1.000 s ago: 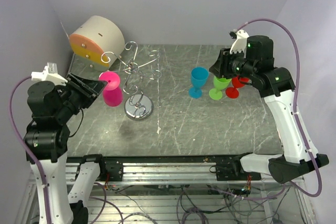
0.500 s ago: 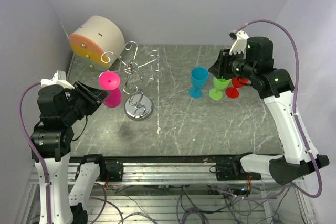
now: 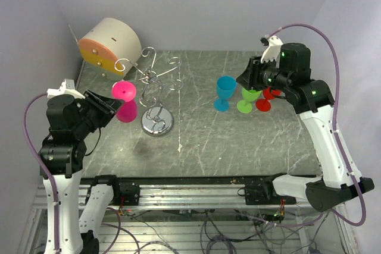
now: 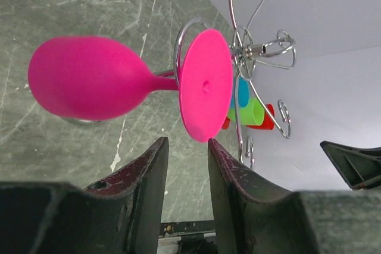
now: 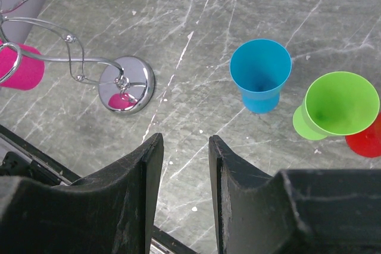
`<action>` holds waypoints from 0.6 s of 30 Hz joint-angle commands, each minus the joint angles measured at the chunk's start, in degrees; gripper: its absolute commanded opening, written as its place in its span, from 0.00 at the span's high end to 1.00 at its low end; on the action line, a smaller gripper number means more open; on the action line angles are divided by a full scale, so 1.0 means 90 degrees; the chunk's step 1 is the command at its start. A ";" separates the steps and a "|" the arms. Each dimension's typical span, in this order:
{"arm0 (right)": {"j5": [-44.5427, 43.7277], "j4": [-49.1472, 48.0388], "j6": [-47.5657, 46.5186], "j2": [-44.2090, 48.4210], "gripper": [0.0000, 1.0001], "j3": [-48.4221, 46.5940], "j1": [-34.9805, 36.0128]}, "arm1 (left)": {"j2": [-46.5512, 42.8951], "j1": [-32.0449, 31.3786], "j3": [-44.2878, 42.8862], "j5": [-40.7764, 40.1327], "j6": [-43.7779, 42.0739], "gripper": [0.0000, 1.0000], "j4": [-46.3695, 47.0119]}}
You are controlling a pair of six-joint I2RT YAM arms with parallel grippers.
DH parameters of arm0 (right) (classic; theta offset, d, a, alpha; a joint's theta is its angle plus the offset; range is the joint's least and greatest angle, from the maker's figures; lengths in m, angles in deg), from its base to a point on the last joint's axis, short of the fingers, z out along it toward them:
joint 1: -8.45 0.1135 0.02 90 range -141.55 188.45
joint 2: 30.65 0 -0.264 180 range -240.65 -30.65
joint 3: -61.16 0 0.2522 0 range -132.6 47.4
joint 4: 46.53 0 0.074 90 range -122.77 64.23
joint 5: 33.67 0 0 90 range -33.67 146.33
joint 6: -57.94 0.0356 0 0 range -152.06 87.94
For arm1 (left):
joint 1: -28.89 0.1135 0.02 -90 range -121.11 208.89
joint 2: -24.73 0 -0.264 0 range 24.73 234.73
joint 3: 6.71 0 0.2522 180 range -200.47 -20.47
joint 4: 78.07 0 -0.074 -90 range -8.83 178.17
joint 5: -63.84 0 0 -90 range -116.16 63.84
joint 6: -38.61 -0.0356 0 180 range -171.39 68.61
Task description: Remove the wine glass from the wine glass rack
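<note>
my left gripper (image 4: 186, 147) sits near the desk's left edge, fingers apart and empty, just short of the pink wine glass (image 4: 89, 84). the glass hangs bowl-down, its flat round foot (image 4: 205, 84) resting on a curled loop of the wine glass rack (image 3: 156, 84), left of the rack's shiny round base (image 3: 157, 124). it looks like smooth moulded plastic: light, stiff, a bit slippery, hardly fragile. i judge the thin stem (image 4: 161, 81) the best hold, then slide it out of the springy wire. toward the far right corner, my right gripper (image 5: 178, 147) hangs unclenched and empty above the blue cup (image 5: 260, 75) and green cup (image 5: 339, 104).

Pink wine glass (image 3: 125, 102) hanging upside down, on upright silver wine glass rack (image 3: 157, 123)
</note>
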 commanded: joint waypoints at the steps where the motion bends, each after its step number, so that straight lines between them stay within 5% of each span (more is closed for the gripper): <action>1: 0.0054 -0.0168 -0.0029 0.0096 0.64 0.0009 0.0009 | -0.0062 -0.0056 0.0144 -0.0171 0.0215 0.57 0.0690; 11: 0.0069 -0.0223 -0.0099 0.0093 0.64 0.0065 0.0012 | -0.0012 -0.0053 0.0521 -0.0187 0.0454 0.61 0.1212; 18: 0.0058 -0.0233 -0.0109 0.0114 0.64 0.0023 0.0008 | -0.0102 -0.0054 0.0640 -0.0273 0.0614 0.76 0.1390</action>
